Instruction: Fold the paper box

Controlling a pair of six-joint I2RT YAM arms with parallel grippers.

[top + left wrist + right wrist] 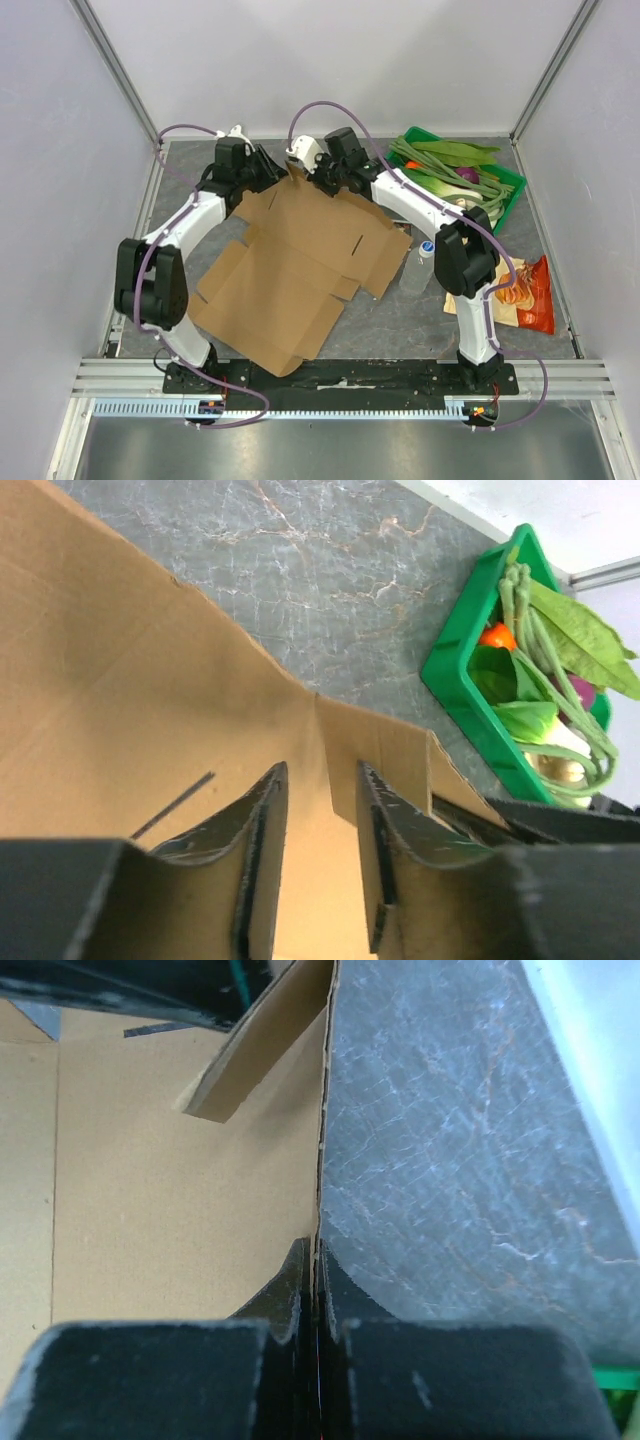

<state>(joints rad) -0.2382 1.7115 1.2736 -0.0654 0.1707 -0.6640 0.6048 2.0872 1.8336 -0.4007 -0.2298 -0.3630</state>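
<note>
**Supervisor:** Report fold progress.

**Operator:** I am judging this an early step. The plain brown corrugated cardboard box blank (285, 285) is lying mostly flat at the centre of the grey marbled table (400, 320). Only its far panel is standing raised. I am pinching that panel's edge with the right gripper (312, 1252), its fingers pressed together on the cardboard.

**Supervisor:** And the left gripper?

**Operator:** The left gripper (320, 775) is hovering spread over the blank, gripping nothing. The remaining walls, flaps and tabs are not yet being folded.

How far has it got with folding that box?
Barely started: nothing is finished. The paper box lies mostly flat, near panels unfolded. In hand: the right gripper pinches a far edge, holding it raised; the left gripper hovers open over the cardboard nearby. Every wall, flap and tab is left.
</note>
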